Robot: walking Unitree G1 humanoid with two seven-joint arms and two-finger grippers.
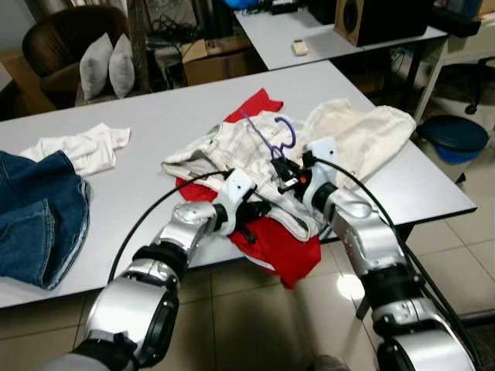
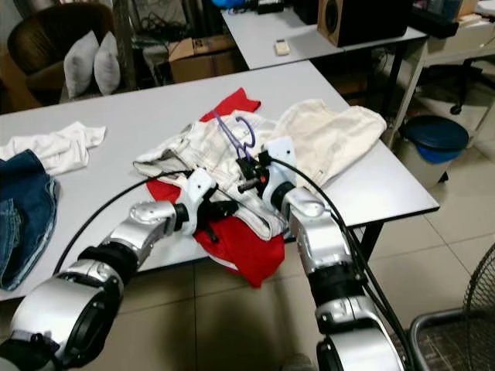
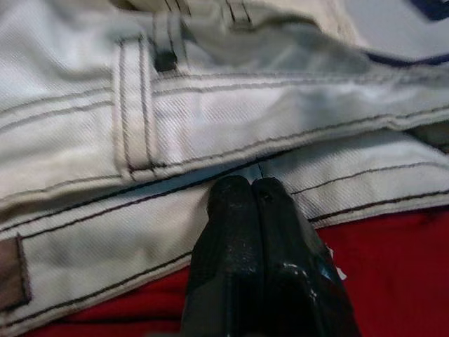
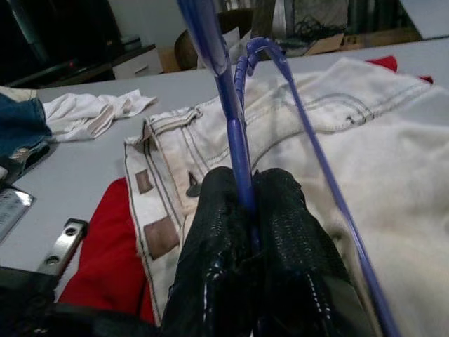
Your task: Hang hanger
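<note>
A purple wire hanger [image 1: 267, 137] rises over crumpled white jeans [image 1: 224, 151] on the grey table [image 1: 155, 116]. My right gripper [image 1: 280, 171] is shut on the hanger's rod [image 4: 238, 151], and its hook [image 4: 265, 48] curves away above the jeans. My left gripper [image 1: 259, 210] is at the table's near edge. Its fingertips [image 3: 238, 196] are shut together and press against the jeans' waistband [image 3: 210, 119], just above a red garment [image 1: 280, 246] that droops over the edge. No cloth can be seen between them.
A cream garment [image 1: 367, 131] lies right of the jeans. Blue jeans [image 1: 35, 220] and a white shirt [image 1: 81, 147] lie at the table's left. Behind stand a second table [image 1: 309, 39], a chair with pillows [image 1: 108, 66] and, on the right, a blue bin [image 1: 456, 135].
</note>
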